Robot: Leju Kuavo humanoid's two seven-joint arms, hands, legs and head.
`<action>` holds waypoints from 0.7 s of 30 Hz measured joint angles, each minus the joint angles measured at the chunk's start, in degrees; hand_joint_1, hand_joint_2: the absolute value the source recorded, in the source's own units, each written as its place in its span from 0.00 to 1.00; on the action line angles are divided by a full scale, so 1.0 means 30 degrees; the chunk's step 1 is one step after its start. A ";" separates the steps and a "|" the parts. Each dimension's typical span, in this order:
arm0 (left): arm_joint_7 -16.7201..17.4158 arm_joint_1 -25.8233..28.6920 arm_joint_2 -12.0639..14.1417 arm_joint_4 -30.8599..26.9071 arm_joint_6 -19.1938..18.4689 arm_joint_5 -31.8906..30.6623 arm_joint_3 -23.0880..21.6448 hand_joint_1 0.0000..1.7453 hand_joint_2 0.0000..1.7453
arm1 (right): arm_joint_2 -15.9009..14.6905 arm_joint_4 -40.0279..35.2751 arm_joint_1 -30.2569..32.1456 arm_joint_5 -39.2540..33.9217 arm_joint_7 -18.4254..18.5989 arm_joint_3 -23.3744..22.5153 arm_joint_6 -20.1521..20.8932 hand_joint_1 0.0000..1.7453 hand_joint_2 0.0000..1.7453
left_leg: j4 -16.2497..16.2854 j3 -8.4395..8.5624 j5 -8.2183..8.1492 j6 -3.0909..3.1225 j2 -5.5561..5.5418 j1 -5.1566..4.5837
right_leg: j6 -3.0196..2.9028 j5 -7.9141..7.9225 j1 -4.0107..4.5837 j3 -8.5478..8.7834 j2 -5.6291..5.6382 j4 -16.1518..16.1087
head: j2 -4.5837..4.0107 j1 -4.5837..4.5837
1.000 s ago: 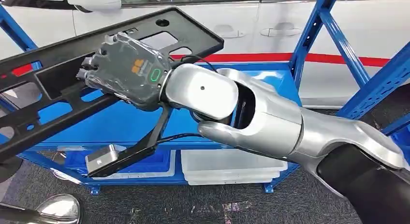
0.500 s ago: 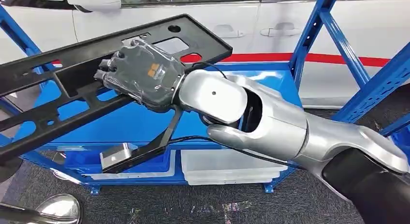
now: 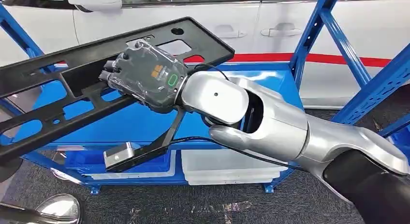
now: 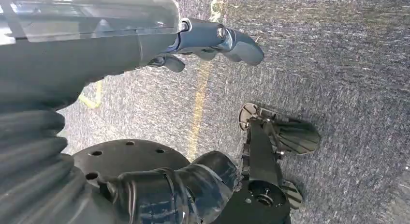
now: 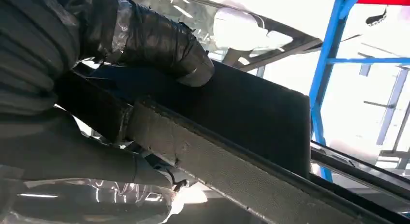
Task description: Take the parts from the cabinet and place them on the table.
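A long black plastic frame part (image 3: pixel 53 69) with several cut-outs hangs slanted above the blue cabinet shelf (image 3: pixel 130 125). My right hand (image 3: pixel 145 76), wrapped in clear film, grips the part near its right end, fingers curled over a bar. The right wrist view shows the thumb (image 5: pixel 159 45) pressed on the part's dark flat face (image 5: pixel 251 117), with the other fingers under it. A black strut and a grey block (image 3: pixel 118 155) hang below the hand. My left hand (image 4: pixel 208 37) hangs over the grey floor, holding nothing, its fingers loosely extended.
A white car (image 3: pixel 270 30) with a red stripe stands behind the cabinet. Blue uprights (image 3: pixel 314 35) rise on the right, another on the far left. White bins (image 3: pixel 232 168) sit on the lowest shelf. Grey carpet (image 3: pixel 193 204) lies in front.
My right hand has moved a little to the right with the black part, and the part's right end has shifted right with it. The hanging strut has moved along too.
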 joint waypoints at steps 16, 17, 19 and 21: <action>0.0066 0.0024 0.0007 0.0000 -0.0058 0.0000 -0.0007 0.00 1.00 | -0.0153 -0.0065 0.0276 -0.0160 0.0000 0.0000 -0.0007 1.00 1.00 | -0.0120 0.0512 -0.0274 -0.0087 0.0069 0.0530 | 0.0763 0.0086 -0.0343 -0.0492 -0.0129 0.0545 | 0.0000 0.0094; 0.0095 -0.0044 0.0000 0.0000 -0.0102 0.0000 -0.0015 0.00 1.00 | -0.0153 -0.0080 0.0276 -0.0211 0.0000 0.0000 0.0000 1.00 1.00 | 0.0023 0.0348 -0.0337 -0.0261 0.0055 0.0440 | 0.0558 0.0217 -0.0071 -0.0342 0.0003 0.0516 | 0.0007 0.0095; 0.0197 -0.0025 0.0000 0.0000 -0.0117 0.0000 -0.0022 0.00 1.00 | -0.0197 -0.0109 0.0284 -0.0335 0.0007 0.0000 0.0007 1.00 1.00 | 0.0039 0.0360 -0.0293 -0.0454 0.0015 0.0473 | 0.0212 0.0087 -0.0106 -0.0431 0.0036 0.0485 | 0.0007 0.0138; 0.0321 -0.0005 -0.0015 0.0000 -0.0131 0.0007 -0.0022 0.00 1.00 | -0.0204 -0.0109 0.0281 -0.0437 0.0007 0.0000 0.0007 1.00 1.00 | -0.0004 0.0370 -0.0350 -0.0679 0.0020 0.0572 | -0.0124 0.0201 -0.0163 -0.0481 0.0035 0.0347 | 0.0000 0.0117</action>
